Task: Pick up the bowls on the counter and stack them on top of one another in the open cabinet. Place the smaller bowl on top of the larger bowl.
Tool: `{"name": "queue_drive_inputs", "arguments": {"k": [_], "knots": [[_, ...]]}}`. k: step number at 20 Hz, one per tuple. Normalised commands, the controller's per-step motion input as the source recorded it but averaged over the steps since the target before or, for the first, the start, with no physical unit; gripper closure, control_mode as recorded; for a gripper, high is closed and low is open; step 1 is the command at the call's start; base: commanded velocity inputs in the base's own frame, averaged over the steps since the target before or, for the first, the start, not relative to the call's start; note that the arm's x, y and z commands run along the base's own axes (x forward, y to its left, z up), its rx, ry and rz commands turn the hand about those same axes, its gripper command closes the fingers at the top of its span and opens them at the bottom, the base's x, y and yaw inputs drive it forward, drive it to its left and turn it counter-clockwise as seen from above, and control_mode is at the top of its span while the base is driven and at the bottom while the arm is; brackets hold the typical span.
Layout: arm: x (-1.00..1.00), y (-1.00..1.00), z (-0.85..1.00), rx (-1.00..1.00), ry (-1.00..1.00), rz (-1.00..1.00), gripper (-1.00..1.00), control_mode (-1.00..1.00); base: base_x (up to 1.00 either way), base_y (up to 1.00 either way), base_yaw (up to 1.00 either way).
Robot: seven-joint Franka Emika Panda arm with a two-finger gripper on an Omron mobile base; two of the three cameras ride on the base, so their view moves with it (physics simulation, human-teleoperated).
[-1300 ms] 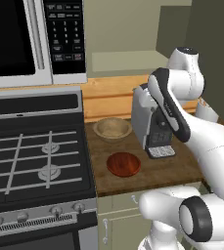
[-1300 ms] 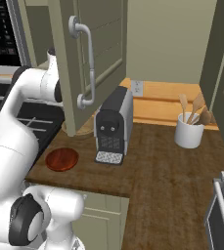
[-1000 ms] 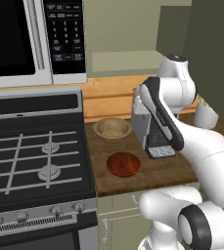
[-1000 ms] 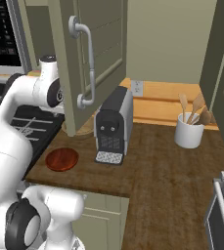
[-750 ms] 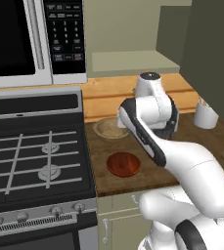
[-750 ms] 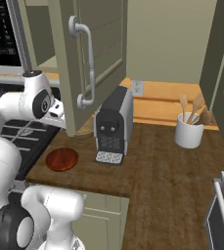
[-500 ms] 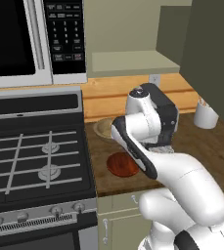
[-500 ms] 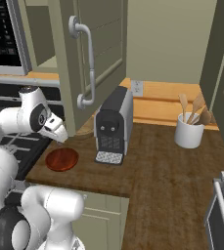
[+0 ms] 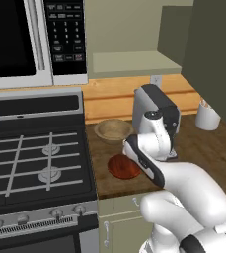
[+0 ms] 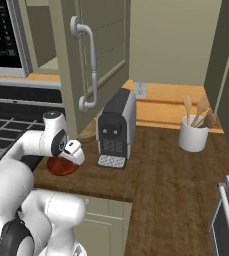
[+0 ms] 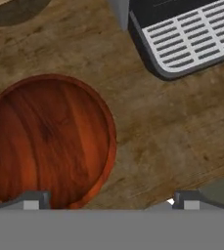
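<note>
Left base view: arm folded low over the counter (image 9: 203,148), w/ the gripper hidden behind the wrist, so jaw state can't be read here. Smaller bowl (image 9: 124,166) sits near the front counter edge, just beside the stove (image 9: 35,158); larger bowl (image 9: 113,130) is behind it by the backsplash, the two apart. Both look empty. Open cabinet shelf (image 9: 134,63) above is bare where visible. Coffee machine (image 9: 156,111) stands right of the bowls.

Right base view: hand pitched down beside the reddish bowl (image 10: 62,166), close above it. Cabinet door (image 10: 93,60) hangs open over that spot, so any lift should prob. clear the door edge first. Utensil crock (image 10: 193,134) holds wooden spoons, well apart from the work.

Hand view: gripper (image 11: 111,200) spread wide, nothing held; one fingertip (image 11: 31,200) sits over the smaller bowl's (image 11: 47,141) inside, the other (image 11: 190,199) over bare wood outside the rim. That straddle suits a rim pinch: come straight down, wall between the pads, don't tilt or it'll skid on the glossy surface. Bowl's empty. Coffee machine drip tray (image 11: 187,34) close by, keep off it. Judgement: the tan bowl needs to go in the cabinet first, so grabbing this one now means parking it or reordering.
</note>
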Motion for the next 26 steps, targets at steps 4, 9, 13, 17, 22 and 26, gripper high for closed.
{"name": "queue_drive_inputs", "arguments": {"k": [4,9,13,17,22,26], "knots": [[0.29,0.00,-0.61,0.14,0.14,0.00,-1.00,-1.00,0.00,0.00,0.00],[0.29,0.03,-0.22,0.03,0.07,0.00,-1.00,-1.00,0.00,0.00,0.00],[0.15,0.01,-0.26,0.00,0.00,0.00,-1.00,-1.00,0.00,0.00,0.00],[0.10,0.01,-0.31,0.00,0.00,0.00,-1.00,-1.00,0.00,0.00,0.00],[0.02,0.01,-0.37,0.00,0.00,0.00,1.00,-1.00,0.00,0.00,0.00],[0.07,0.00,-0.17,0.00,0.00,0.00,1.00,-1.00,0.00,0.00,0.00]]}}
